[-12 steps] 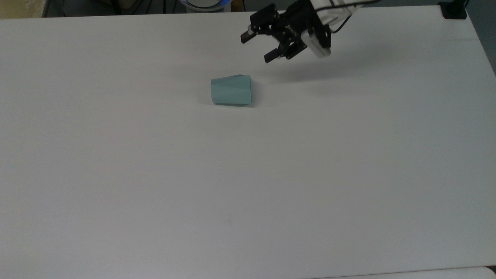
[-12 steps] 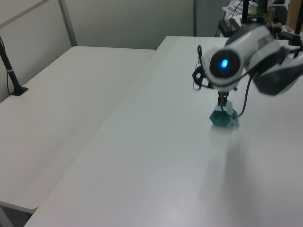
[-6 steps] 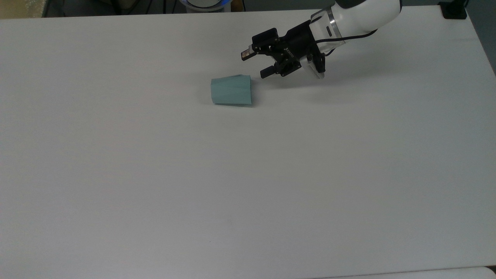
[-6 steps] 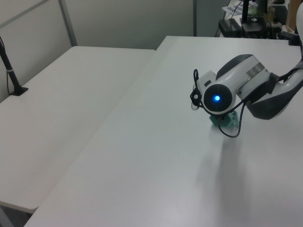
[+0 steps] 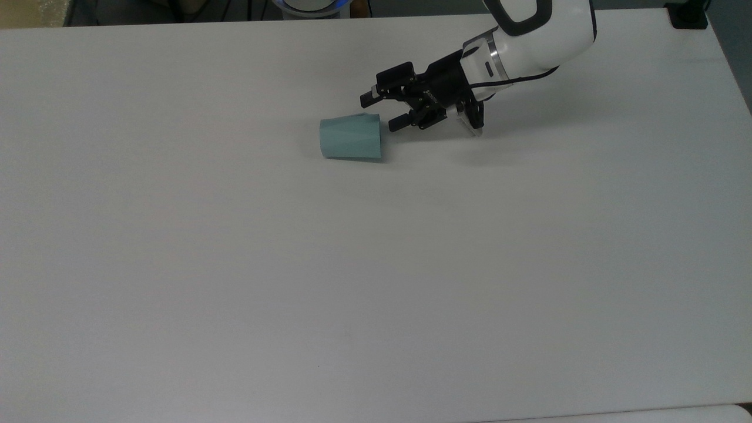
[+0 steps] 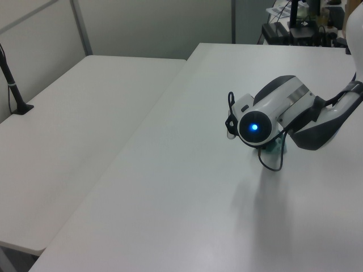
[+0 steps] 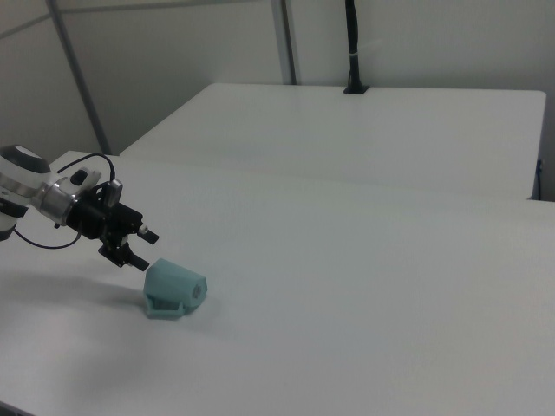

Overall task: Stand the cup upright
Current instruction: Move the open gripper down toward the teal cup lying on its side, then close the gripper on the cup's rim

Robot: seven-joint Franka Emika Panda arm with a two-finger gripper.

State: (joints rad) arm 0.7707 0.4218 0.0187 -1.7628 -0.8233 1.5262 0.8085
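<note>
Plain white bench [image 5: 235, 264] here, with a second white table [image 6: 85, 107] butted up beside it and grey partition walls behind. Going left to right in the top view: most of the bench is bare, then near the far edge, roughly mid-width, there's the small pale teal-green faceted plastic cup [image 5: 351, 137] lying on its side. Its wider end faces the top view's right and the narrower base faces the top view's left. In the right view the cup [image 7: 173, 290] has its thin angular handle down against the bench.

Just to the right of it in the top view is the black two-finger hand [image 5: 380, 110] on the white arm [image 5: 534, 29], low over the bench and pointing at the cup's wide end. The fingers are spread apart with nothing between them, tips just beside the rim, not gripping it. In the left view the arm's blue-lit joint [image 6: 253, 127] covers most of the cup.
</note>
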